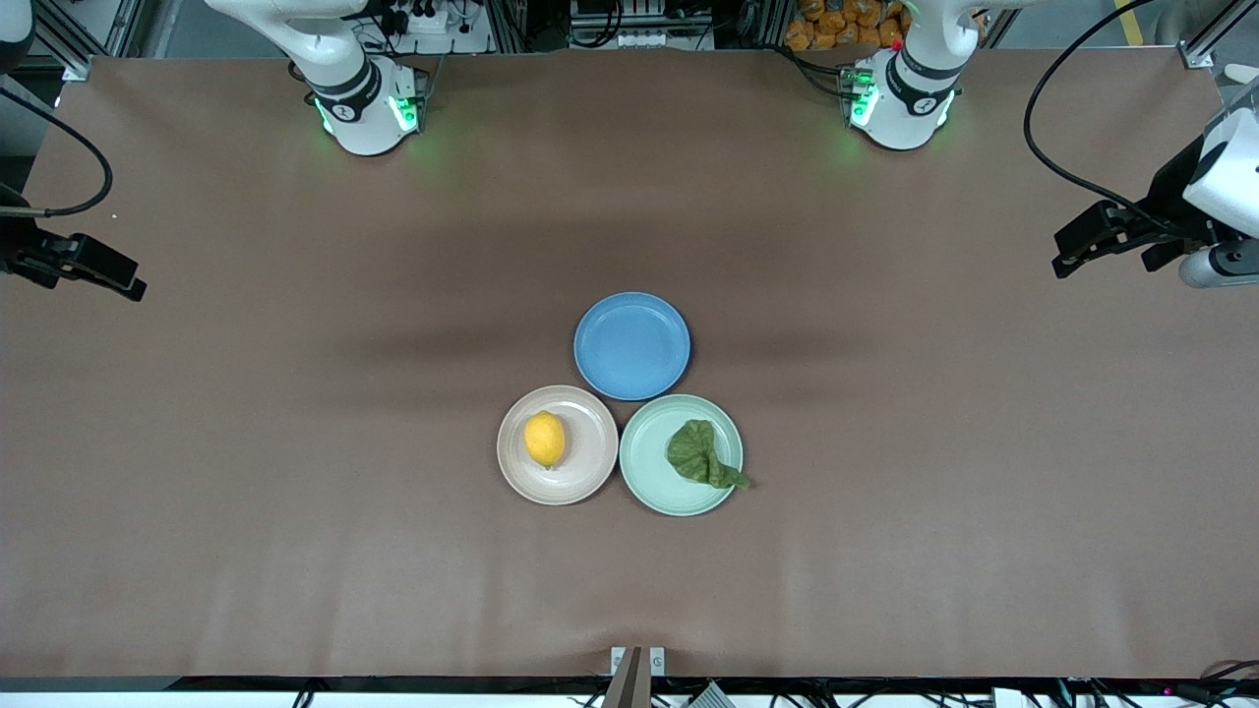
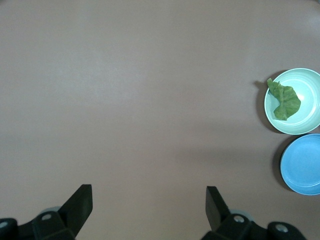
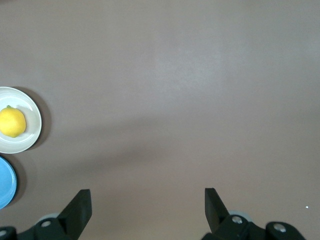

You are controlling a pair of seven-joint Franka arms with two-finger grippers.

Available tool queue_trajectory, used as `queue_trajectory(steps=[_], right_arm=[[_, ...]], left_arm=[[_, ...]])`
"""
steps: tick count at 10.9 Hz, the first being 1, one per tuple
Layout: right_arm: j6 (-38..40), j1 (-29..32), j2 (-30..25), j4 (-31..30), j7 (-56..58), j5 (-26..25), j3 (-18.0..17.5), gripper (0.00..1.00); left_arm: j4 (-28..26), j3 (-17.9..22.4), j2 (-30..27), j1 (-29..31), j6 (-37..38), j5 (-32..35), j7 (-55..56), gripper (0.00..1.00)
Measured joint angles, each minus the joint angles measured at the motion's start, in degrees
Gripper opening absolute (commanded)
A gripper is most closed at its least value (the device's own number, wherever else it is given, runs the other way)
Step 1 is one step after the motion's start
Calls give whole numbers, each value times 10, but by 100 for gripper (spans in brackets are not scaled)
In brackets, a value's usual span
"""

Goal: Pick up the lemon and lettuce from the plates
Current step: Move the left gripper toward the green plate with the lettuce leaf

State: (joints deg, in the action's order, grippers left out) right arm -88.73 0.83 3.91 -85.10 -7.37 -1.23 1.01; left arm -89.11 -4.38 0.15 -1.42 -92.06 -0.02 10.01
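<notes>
The yellow lemon [image 1: 545,439] lies on the beige-pink plate [image 1: 580,477]. It also shows in the right wrist view [image 3: 12,121] on that plate [image 3: 31,120]. The dark green lettuce [image 1: 700,454] lies on the mint green plate [image 1: 654,482], its tail over the rim. It also shows in the left wrist view [image 2: 283,99] on that plate [image 2: 307,100]. My left gripper [image 1: 1072,246] is open and empty over the table at the left arm's end. My right gripper [image 1: 123,280] is open and empty over the table at the right arm's end. Both wait far from the plates.
An empty blue plate [image 1: 631,345] touches both other plates and lies farther from the front camera than they do. It shows in the left wrist view [image 2: 302,165] and the right wrist view [image 3: 5,182]. The brown table [image 1: 295,442] is bare around the plates.
</notes>
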Motion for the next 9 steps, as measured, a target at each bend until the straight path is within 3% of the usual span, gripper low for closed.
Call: queue_trajectory(steps=[5,9], right_arm=[[3,0,0,0,0,0,0,100],[5,0,1,0,0,0,0,100]], left_arm=[[-1,0,4,0,0,0,0,100],[-5,-7,45,-9,-35,0,-1,100]])
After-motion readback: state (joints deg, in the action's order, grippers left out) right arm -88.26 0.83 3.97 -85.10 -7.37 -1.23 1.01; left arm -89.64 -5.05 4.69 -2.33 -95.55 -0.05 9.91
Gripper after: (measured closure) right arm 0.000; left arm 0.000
